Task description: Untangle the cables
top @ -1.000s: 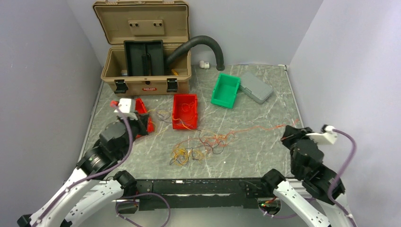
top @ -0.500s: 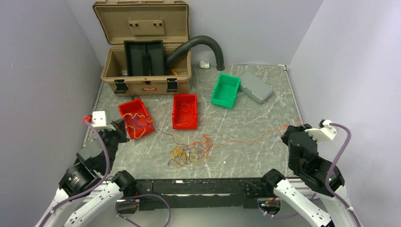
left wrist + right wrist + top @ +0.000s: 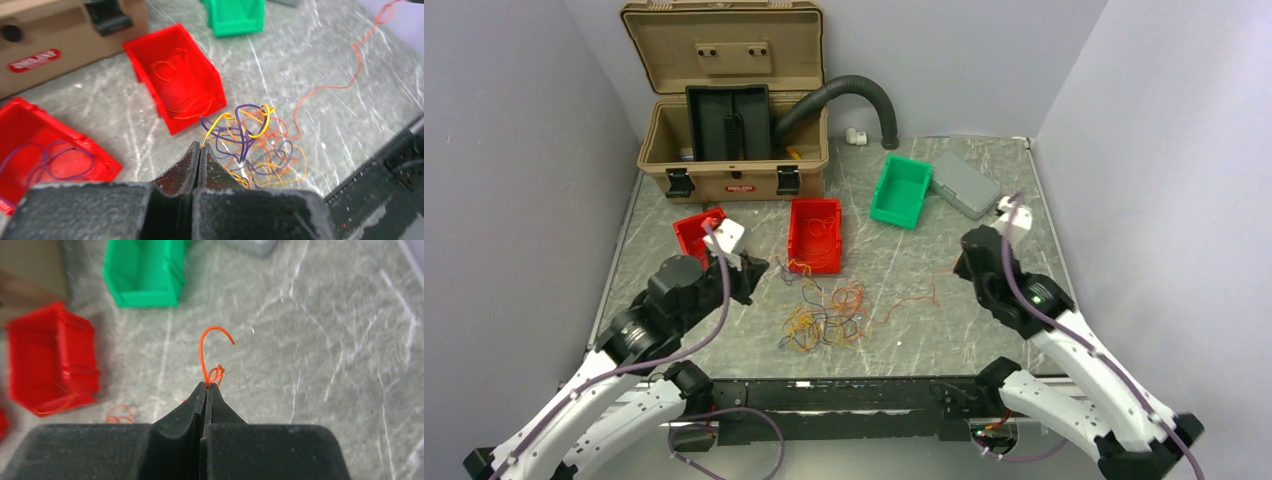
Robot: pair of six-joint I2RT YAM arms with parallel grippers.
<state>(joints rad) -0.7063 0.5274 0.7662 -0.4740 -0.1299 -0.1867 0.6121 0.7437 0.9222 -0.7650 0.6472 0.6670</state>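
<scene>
Left fingers (image 3: 200,148): closed, tips pinching a yellow strand lifted off the cables (image 3: 252,150), whose tangle lies just beyond them.
Right fingers (image 3: 207,386): closed on one orange strand (image 3: 206,352) that hooks upward past the tips.
Cables' place: heaped on the worktop (image 3: 904,255) between the two arms, near its front edge; the orange strand trails rightward to the right fingers.
Worktop: grey, marble-veined stone.
Mid-ground: two red bins (image 3: 814,235) (image 3: 692,228) holding a few loops; a green bin (image 3: 901,190) beside a grey case (image 3: 966,185).
Back: open tan toolbox (image 3: 734,120), black ribbed hose (image 3: 854,92), pale walls.
Cables' look: hair-thin loops, orange, yellow, red and dark purple, knotted together.
</scene>
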